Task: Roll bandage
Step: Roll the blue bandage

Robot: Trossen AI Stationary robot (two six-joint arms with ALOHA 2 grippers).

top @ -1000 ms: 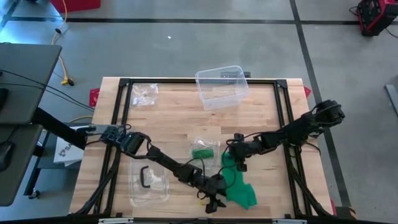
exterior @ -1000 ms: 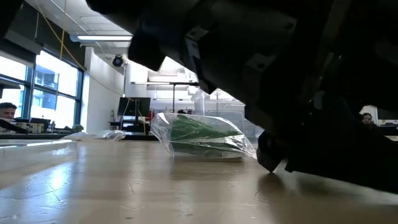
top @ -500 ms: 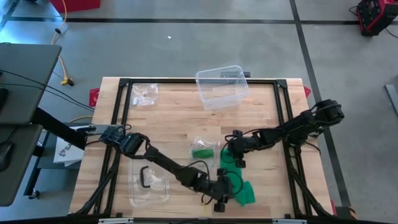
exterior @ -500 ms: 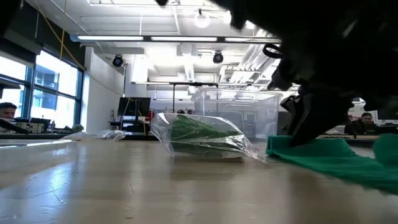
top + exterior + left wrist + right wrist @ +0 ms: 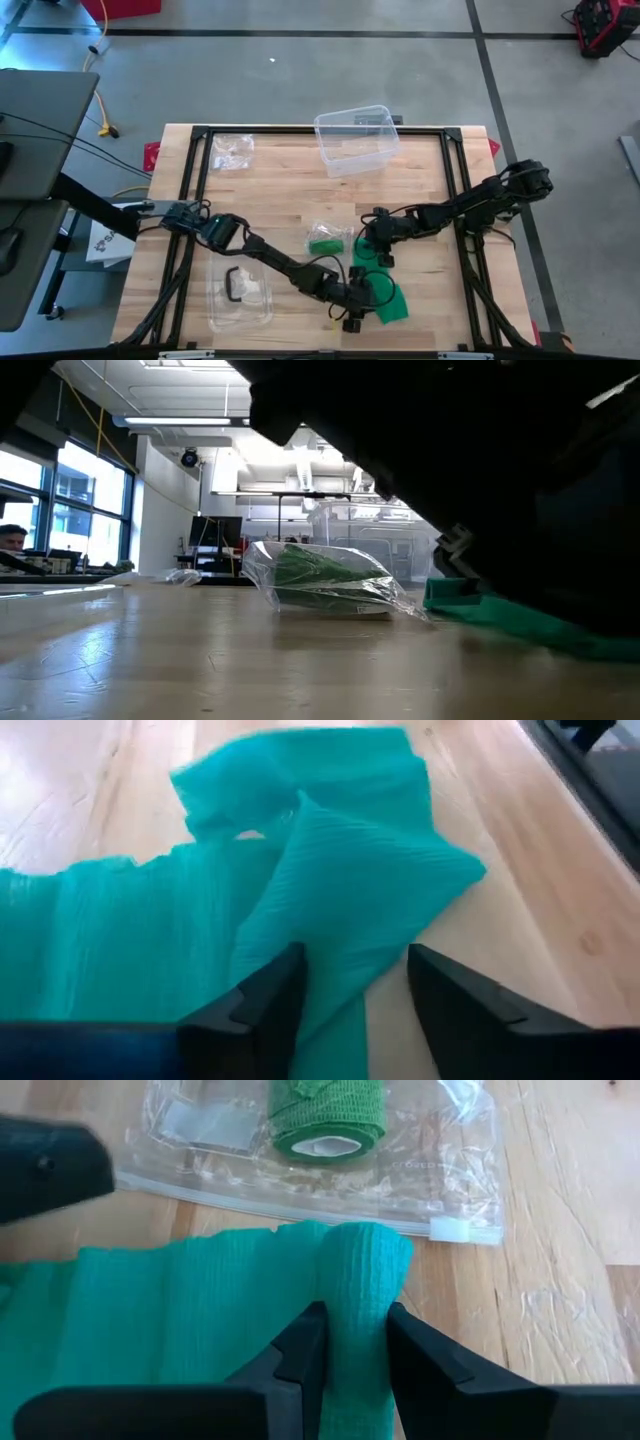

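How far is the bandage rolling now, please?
Early stage. Done: the bandage is out of its bag and lies mostly flat on the table. In hand: the right hand pinches a small rolled end; the left hand straddles the loose cloth. Left: nearly the whole length to roll.
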